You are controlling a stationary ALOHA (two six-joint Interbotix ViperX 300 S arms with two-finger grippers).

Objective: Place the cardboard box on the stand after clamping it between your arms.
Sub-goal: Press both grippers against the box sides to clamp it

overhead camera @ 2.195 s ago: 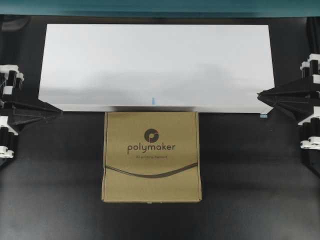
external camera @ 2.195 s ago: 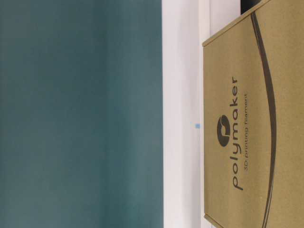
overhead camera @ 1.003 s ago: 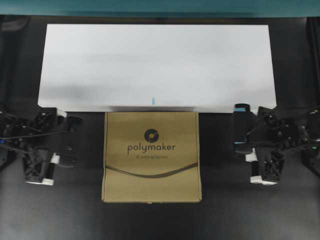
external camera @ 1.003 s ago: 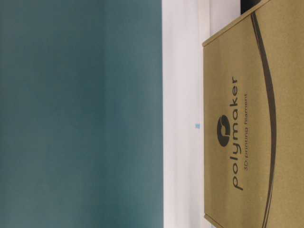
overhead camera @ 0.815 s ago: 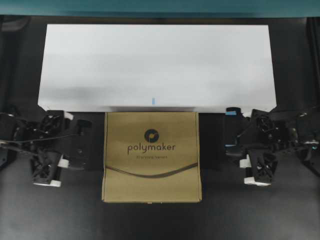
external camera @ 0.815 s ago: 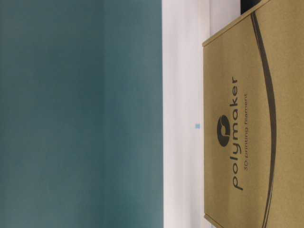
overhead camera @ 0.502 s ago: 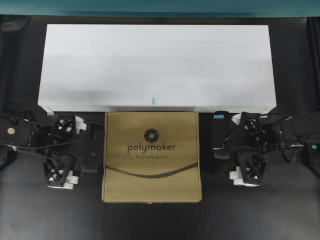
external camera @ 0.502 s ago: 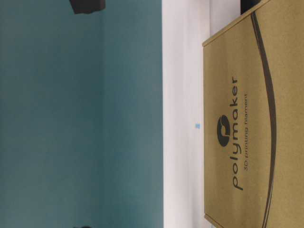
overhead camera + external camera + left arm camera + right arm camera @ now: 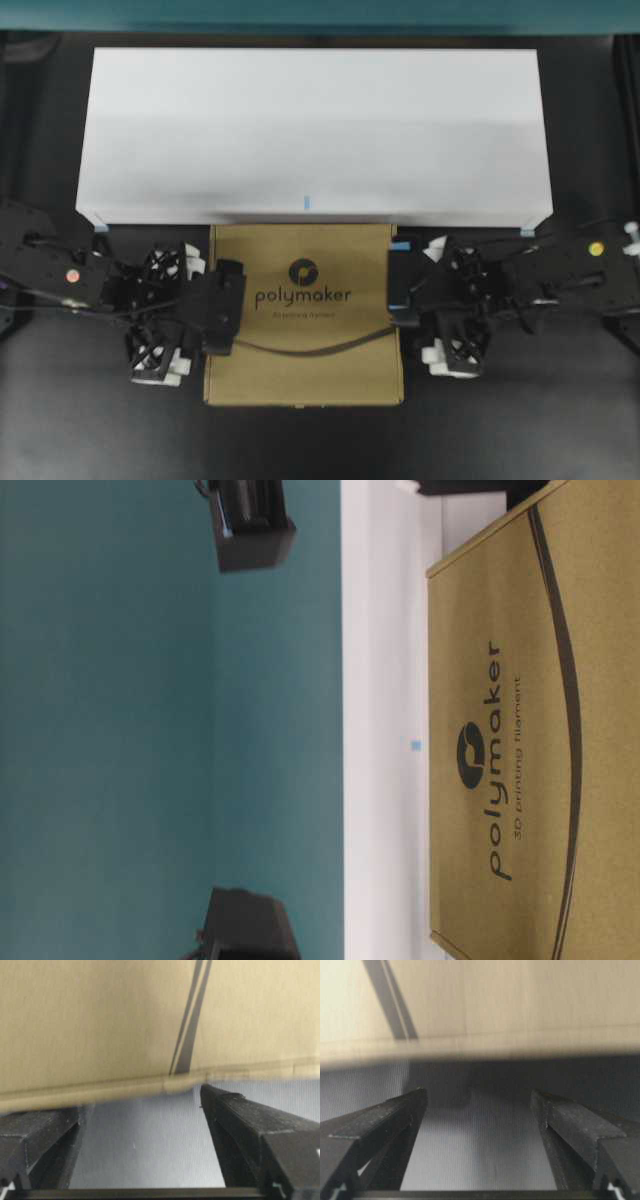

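Note:
The brown cardboard box (image 9: 303,345), printed "polymaker", lies flat on the dark table just in front of the white stand (image 9: 315,130). My left gripper (image 9: 226,308) is open at the box's left edge and overlaps it from above. At the right edge stands my right gripper (image 9: 402,284), also open. In the left wrist view the box (image 9: 100,1020) fills the top, and the gripper (image 9: 142,1102) has only table between its fingers. The right wrist view has the box edge (image 9: 495,1010) just beyond the open gripper (image 9: 477,1095). Neither holds anything.
The table-level view is turned sideways: the box (image 9: 530,730) lies against the stand (image 9: 385,680), with a teal wall (image 9: 120,720) behind. Black gripper parts (image 9: 250,525) reach in at its top and bottom edges. From overhead, dark table shows to the left, right and front of the box.
Both arms have swung in from the table's sides to the box's left and right edges. Both grippers, shut and pointed before, now stand open. The box has not moved.

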